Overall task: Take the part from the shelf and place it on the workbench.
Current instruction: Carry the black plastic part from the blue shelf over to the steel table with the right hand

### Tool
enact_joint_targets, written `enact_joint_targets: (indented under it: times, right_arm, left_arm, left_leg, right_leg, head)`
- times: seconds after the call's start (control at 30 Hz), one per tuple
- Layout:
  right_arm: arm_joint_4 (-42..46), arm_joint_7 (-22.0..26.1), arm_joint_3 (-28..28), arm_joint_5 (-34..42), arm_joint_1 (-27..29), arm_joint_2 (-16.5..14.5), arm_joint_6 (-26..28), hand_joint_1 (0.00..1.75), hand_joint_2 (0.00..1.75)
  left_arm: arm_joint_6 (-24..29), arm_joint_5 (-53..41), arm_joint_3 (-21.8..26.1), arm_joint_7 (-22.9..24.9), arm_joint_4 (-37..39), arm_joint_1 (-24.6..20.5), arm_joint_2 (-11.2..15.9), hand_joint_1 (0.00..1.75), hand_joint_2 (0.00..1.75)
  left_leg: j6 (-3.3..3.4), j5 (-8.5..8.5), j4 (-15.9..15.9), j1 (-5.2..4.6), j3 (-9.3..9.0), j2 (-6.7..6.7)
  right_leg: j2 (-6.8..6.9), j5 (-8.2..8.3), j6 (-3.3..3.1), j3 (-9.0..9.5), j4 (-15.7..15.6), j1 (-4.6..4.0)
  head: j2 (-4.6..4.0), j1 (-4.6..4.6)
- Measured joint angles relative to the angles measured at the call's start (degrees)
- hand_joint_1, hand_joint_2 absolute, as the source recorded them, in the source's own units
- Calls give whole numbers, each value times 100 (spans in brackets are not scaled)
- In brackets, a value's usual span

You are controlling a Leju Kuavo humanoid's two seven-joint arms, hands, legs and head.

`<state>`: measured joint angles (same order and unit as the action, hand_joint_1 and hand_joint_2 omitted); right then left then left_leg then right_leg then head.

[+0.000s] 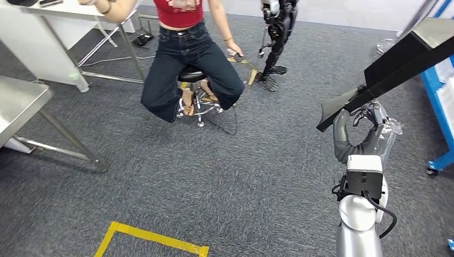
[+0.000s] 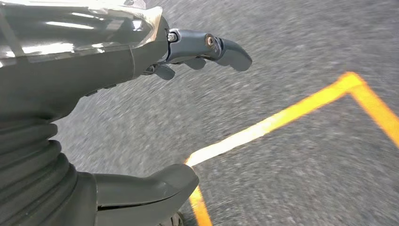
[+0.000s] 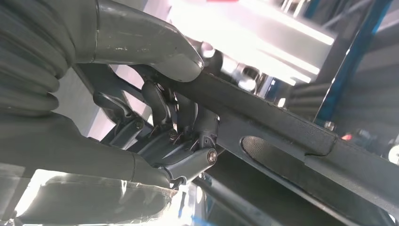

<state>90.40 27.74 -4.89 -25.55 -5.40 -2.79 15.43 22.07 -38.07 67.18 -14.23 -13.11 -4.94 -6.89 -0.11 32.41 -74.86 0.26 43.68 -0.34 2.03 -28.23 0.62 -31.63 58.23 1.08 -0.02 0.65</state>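
nearest the head camera, yellow tape (image 1: 152, 237) marks a corner on the grey carpet floor (image 1: 225, 176), and beside it the silver right arm rises to the right hand (image 1: 357, 124). that hand grips the long flat black part (image 1: 393, 64), a dark angled panel that runs from the hand up toward the far right of the head view. in the right wrist view the thumb lies along one face of the black part (image 3: 291, 136) while the dark fingers (image 3: 162, 101) curl round its edge from the other side, so the right hand (image 3: 169, 113) is clamped on it. the part is held in the air, off the floor, near a blue metal shelf frame (image 1: 441, 107). the left hand (image 2: 188, 108) hangs above the carpet and yellow tape (image 2: 282, 117), its thumb and fingers apart and holding nothing. ahead, a person in dark jeans (image 1: 182, 59) sits on a black wheeled stool (image 1: 195, 88). a steel surface (image 1: 19, 101) stands at the left.
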Motion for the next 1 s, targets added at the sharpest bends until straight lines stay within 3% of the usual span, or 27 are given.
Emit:
enact_joint_targets:
  times: [0.03, 0.07, 0.13, 0.2, 0.27, 0.3, 0.37, 0.43, 0.5, 0.53, 0.57, 0.6, 0.63, 0.67, 0.73, 0.8, 0.87, 0.93, 1.0]
  right_arm:
    - [-22, 0, 10, 0, -24, -4, -3, 175, 175]
    - [-40, 0, 20, 0, -48, -10, -4, 175, 175]
    - [-65, 0, 33, 0, -99, -20, -4, 175, 175]
    - [-82, 0, 37, 0, -148, -26, -3, 175, 175]
    - [-101, -2, 39, 0, -184, -33, -2, 175, 175]
    - [-109, -4, 41, 0, -202, -39, -1, 175, 175]
    - [-122, -8, 43, 0, -233, -45, 4, 175, 175]
    - [-150, -9, 33, 0, -248, -36, 11, 175, 175]
    - [-190, -10, 20, 0, -252, -28, 16, 175, 175]
    - [-207, -10, 16, 1, -253, -27, 21, 175, 175]
    - [-220, -9, 12, 2, -254, -25, 28, 175, 175]
    - [-230, -3, 3, 10, -257, -22, 39, 175, 175]
    - [-242, 9, -8, 24, -260, -20, 50, 175, 175]
    - [-253, 27, -18, 46, -262, -17, 60, 175, 175]
    - [-286, 75, -32, 95, -263, -15, 81, 175, 175]
    - [-320, 136, -32, 123, -269, -28, 136, 175, 175]
    - [-344, 232, -28, 128, -252, -64, 255, 175, 175]
    - [-355, 373, -25, 163, -161, -102, 435, 175, 175]
    - [-357, 495, -12, 262, -37, -119, 631, 175, 175]
  left_arm:
    - [-1, 4, 13, 0, 1, 3, -8, 0, 175]
    - [-1, 4, 25, 0, 0, 5, -11, 0, 175]
    - [-5, 2, 42, 1, 0, 2, -10, 0, 175]
    - [-24, -3, 47, 3, 0, -6, -11, 0, 175]
    - [-47, -14, 50, 11, 0, -7, -8, 0, 175]
    - [-56, -19, 51, 17, 0, -4, -8, 0, 175]
    - [-72, -26, 54, 30, 0, -7, -8, 0, 175]
    - [-96, -35, 55, 39, 0, -17, -7, 0, 175]
    - [-119, -43, 55, 54, 1, -21, -4, 0, 175]
    - [-128, -46, 55, 65, 2, -19, -5, 0, 175]
    - [-137, -49, 55, 77, 2, -18, -4, 0, 175]
    - [-151, -52, 55, 91, 3, -17, -3, 0, 175]
    - [-166, -56, 56, 107, 3, -15, 4, 0, 175]
    - [-178, -62, 56, 128, 4, -14, 14, 0, 175]
    - [-187, -81, 59, 177, 9, 7, 35, 0, 175]
    - [-170, -111, 60, 231, 18, 48, 41, 0, 175]
    - [-137, -146, 61, 262, 31, 81, 43, 0, 175]
    - [-128, -186, 60, 242, 54, 101, 51, 0, 175]
    - [-180, -225, 58, 211, 97, 146, 71, 0, 175]
  left_leg:
    - [7, -77, 29, 0, -7, 15]
    - [22, -238, 277, -3, -132, 43]
    - [80, -570, 1075, -38, -568, 260]
    - [144, -683, 1536, -88, -816, 422]
    - [203, -676, 1594, -112, -827, 326]
    - [233, -691, 1626, -103, -848, 262]
    - [300, -737, 1695, -63, -904, 136]
    - [335, -756, 1713, -38, -914, 4]
    - [341, -758, 1709, -32, -908, -162]
    - [338, -758, 1705, -27, -910, -251]
    - [330, -755, 1698, -18, -916, -341]
    - [313, -749, 1686, -5, -921, -433]
    - [284, -741, 1668, 1, -917, -519]
    - [250, -732, 1645, 0, -902, -596]
    - [172, -740, 1630, -6, -851, -717]
    - [114, -754, 1631, 4, -811, -760]
    - [67, -624, 1436, -5, -717, -483]
    - [28, -276, 791, -10, -402, -113]
    - [8, -11, 104, 6, -42, 0]
  right_leg:
    - [80, -8, -7, 5, 0, -9]
    - [157, -16, -15, 15, 0, -15]
    - [291, -44, -7, 43, 3, -46]
    - [401, -79, 35, 69, 4, -87]
    - [513, -108, 88, 102, -9, -108]
    - [493, -130, 116, 111, 8, -105]
    - [216, -277, 134, 11, 269, -91]
    - [-105, -566, 102, -329, 957, -67]
    - [-177, -745, 118, -670, 1573, -55]
    - [-186, -702, 163, -715, 1605, -44]
    - [-202, -567, 223, -644, 1401, -28]
    - [-261, -371, 292, -477, 1005, -1]
    - [-384, -201, 341, -302, 604, 29]
    - [-489, -76, 347, -157, 284, 52]
    - [-588, -2, 265, -58, 60, 53]
    - [-469, 20, 162, -52, 51, 47]
    - [-342, 23, 80, -34, 37, 66]
    - [-184, 6, 0, -20, 31, 48]
    - [-11, -13, -48, -17, 32, 18]
  head:
    - [0, 0]
    - [0, -1]
    - [0, 0]
    - [0, 6]
    - [0, 11]
    - [0, 10]
    - [-1, 17]
    - [-1, 32]
    - [0, 40]
    - [0, 39]
    - [0, 39]
    - [0, 39]
    - [0, 40]
    - [0, 41]
    - [0, 40]
    - [0, 38]
    - [0, 20]
    - [0, 1]
    - [0, -1]
